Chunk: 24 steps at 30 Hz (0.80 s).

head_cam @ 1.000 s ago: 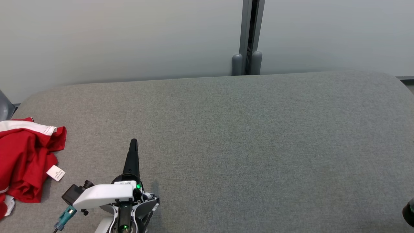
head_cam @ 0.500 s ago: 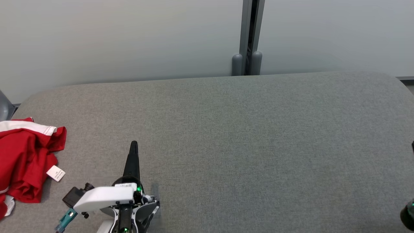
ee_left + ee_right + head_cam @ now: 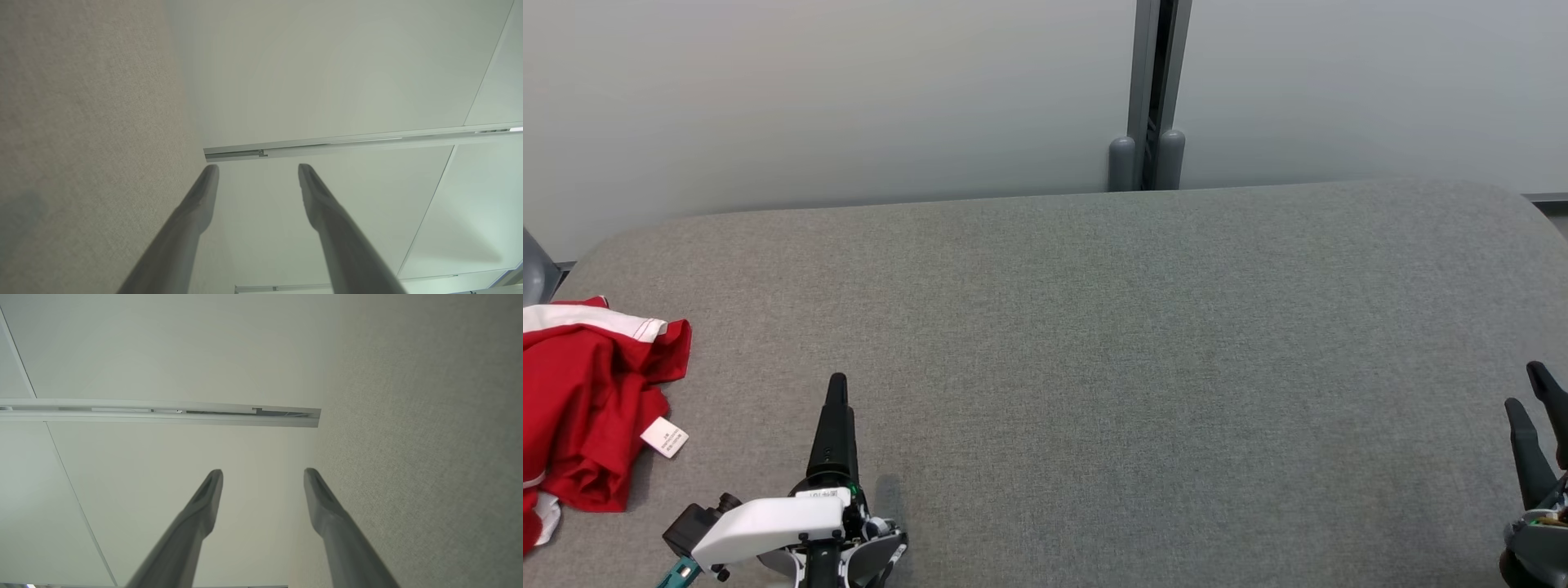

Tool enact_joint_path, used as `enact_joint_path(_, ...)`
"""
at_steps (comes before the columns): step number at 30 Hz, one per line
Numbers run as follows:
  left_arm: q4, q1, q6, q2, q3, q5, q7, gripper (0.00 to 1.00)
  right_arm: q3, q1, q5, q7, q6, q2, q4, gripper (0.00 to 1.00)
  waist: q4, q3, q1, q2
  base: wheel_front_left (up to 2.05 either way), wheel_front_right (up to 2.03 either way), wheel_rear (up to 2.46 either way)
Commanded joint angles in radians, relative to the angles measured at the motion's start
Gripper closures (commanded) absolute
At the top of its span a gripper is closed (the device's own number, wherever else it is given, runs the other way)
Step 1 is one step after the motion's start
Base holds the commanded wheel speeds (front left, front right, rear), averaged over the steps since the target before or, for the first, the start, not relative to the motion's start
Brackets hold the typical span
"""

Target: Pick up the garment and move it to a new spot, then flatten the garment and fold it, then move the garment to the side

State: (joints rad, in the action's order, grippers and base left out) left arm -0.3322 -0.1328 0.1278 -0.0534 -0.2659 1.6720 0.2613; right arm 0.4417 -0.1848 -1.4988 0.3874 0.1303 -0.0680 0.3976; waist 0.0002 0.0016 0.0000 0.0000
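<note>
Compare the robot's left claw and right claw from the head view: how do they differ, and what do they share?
The left claw sits lower left, near the red garment; the right claw sits at the far right edge, well away from it. The left claw's fingers overlap into one dark spike; the right claw's two show apart. Both are open and empty over the grey surface.

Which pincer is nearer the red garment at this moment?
Left. The left pincer hovers a short way right of the red garment, apart from it; the right pincer is at the opposite edge of the grey surface.
</note>
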Motion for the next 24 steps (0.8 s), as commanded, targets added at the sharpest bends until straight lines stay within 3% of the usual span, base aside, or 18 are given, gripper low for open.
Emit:
enact_joint_path(1, 0.020, -0.038, 0.002, -0.009, 0.014, -0.014, -0.001, 0.00, -0.018, -0.015, 0.022, -0.020, 0.000, -0.022, -0.029, 0.00, 0.000, 0.000, 0.0000, 0.0000, 0.00, 0.00, 0.00)
enact_joint_path(8, 0.040, -0.045, 0.000, -0.026, 0.040, -0.112, 0.000, 0.00, -0.084, -0.016, 0.150, -0.086, 0.000, -0.041, -0.069, 0.00, 0.001, -0.002, 0.0000, 0.0000, 0.00, 0.00, 0.00)
enact_joint_path(24, 0.107, -0.064, -0.084, -0.089, 0.023, -0.481, -0.001, 0.00, -0.174, -0.029, 0.522, -0.188, 0.000, -0.050, -0.176, 0.00, 0.005, -0.006, 0.0000, 0.0000, 0.00, 0.00, 0.00)
